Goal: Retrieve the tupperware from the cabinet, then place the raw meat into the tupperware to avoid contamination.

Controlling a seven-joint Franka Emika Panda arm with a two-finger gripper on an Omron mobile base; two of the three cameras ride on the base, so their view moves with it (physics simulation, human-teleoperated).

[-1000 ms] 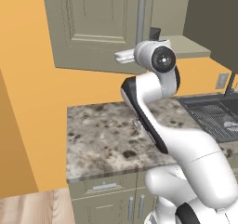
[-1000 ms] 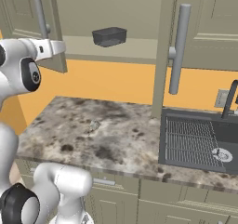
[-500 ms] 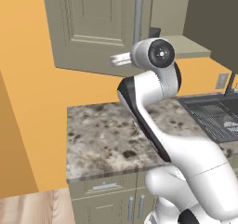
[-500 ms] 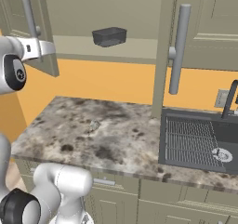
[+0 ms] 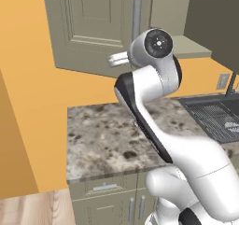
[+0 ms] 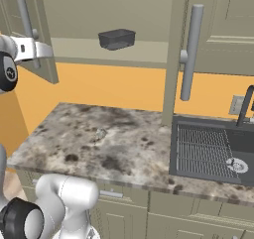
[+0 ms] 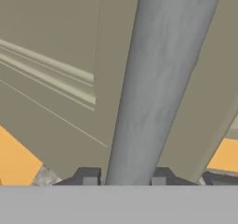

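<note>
The olive-grey wall cabinet [image 6: 119,5] stands with both doors swung out. On its shelf sits the dark smoky tupperware [image 6: 116,38], upright and alone. My gripper [image 7: 123,180] is shut on the left door's vertical grey bar handle [image 7: 158,79], which runs up between the two fingertips [image 7: 88,179]. From the right base view, the gripper [image 6: 33,48] holds that handle [image 6: 25,20] at the far left, well away from the tupperware. In the left base view the handle [image 5: 137,18] rises behind my arm's upper joint, against the door panel [image 5: 93,28].
The right door [image 6: 218,25] juts out with its long bar handle [image 6: 191,52] over the counter. Below lies a speckled stone counter [image 6: 114,144], with a dark sink and rack [image 6: 208,151] to its right. An orange wall backs the counter.
The left door has swung further open, and my gripper has moved left with its handle. The tupperware has stayed in place.
</note>
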